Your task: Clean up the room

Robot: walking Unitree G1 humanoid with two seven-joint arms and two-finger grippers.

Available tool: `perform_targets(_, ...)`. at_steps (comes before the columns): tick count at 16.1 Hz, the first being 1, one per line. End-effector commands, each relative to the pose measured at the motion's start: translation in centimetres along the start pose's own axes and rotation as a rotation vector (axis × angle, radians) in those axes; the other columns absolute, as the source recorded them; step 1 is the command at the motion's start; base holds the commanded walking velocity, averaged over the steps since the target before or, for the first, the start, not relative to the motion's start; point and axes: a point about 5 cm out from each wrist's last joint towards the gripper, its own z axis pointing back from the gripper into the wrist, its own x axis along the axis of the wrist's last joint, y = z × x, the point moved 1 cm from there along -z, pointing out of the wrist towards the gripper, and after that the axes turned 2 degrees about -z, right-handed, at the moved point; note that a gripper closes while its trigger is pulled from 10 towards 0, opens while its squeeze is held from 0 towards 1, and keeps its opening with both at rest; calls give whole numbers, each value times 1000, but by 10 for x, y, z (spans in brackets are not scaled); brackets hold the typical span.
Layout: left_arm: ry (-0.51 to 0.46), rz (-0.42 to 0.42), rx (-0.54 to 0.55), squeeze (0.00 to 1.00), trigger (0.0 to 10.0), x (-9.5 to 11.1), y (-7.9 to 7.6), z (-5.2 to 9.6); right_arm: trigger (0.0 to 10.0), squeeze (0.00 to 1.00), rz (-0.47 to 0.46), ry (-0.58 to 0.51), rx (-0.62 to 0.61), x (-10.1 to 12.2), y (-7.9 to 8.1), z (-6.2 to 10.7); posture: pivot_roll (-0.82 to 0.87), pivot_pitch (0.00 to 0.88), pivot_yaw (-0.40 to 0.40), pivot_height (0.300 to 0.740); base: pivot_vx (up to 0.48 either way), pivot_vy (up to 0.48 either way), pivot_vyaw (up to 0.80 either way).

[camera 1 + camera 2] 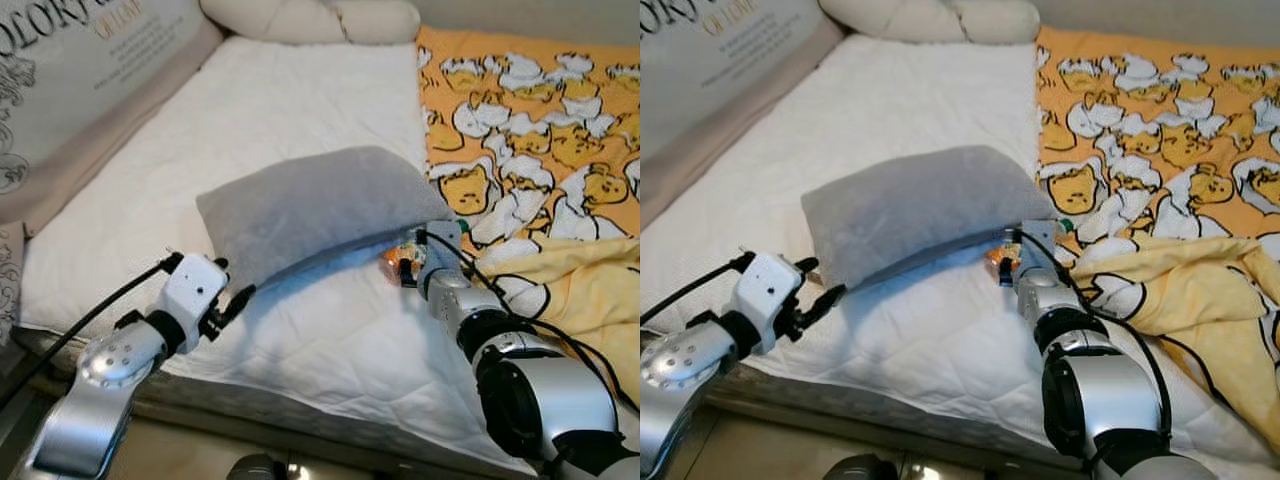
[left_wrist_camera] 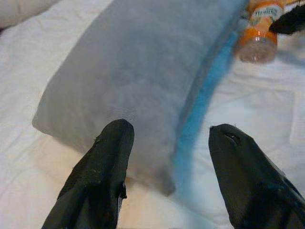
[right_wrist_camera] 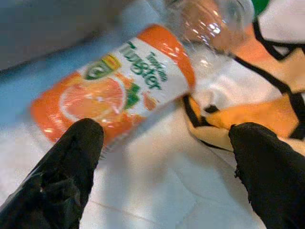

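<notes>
We find both jaws spread, the right gripper (image 3: 164,157) just short of a clear plastic orange-labelled bottle (image 3: 119,81) lying on the white quilted bed (image 1: 330,340), the left gripper (image 2: 167,162) before the soft grey rectangular pillow (image 1: 320,205).

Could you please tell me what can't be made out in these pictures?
- Bottle: head views show just an orange sliver; the pillow and right gripper cover the rest.
- Bottle cap: cut off by the right wrist view's top edge.
- Large pillow's lettering: cut by the left eye view's edge.
- Left gripper: whether it touches the pillow is unclear.
</notes>
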Motion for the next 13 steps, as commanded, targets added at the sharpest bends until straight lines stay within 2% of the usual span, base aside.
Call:
perform_targets(1, 6, -4, -11, 0, 10000, 2, -1, 5, 10000, 0, -65, -12, 0, 5, 4, 1, 204, 151, 27, 740, 0, 0, 0)
perform_targets(2, 15, -8, -7, 0, 10000, 3, -1, 11, 10000, 0, -134, -30, 68, 9, 12, 2, 221, 176, 16, 740, 0, 0, 0)
perform_targets(3, 21, -10, 0, 0, 10000, 3, -1, 15, 10000, 0, -141, -41, 98, 10, 15, 2, 223, 187, 12, 740, 0, 0, 0)
perform_targets(6, 31, -12, -2, 0, 10000, 5, -1, 22, 10000, 0, -128, -37, 88, 8, 13, 2, 224, 198, 15, 740, 0, 0, 0)
perform_targets(9, 31, -40, -18, 0, 10000, 8, 1, 21, 10000, 0, -239, -71, 112, 20, 11, 2, 231, 198, 24, 740, 0, 0, 0)
perform_targets(10, 29, -39, -16, 0, 10000, 10, 2, 21, 10000, 0, -239, -80, 130, 23, 12, 2, 230, 196, 27, 740, 0, 0, 0)
perform_targets(11, 29, -41, -18, 0, 10000, 11, 3, 20, 10000, 0, -195, -68, 119, 21, 11, 2, 229, 191, 28, 740, 0, 0, 0)
perform_targets(13, 32, -57, -35, 0, 10000, 11, 3, 19, 10000, 0, -160, -20, 55, 10, 0, 0, 221, 178, 18, 740, 0, 0, 0)
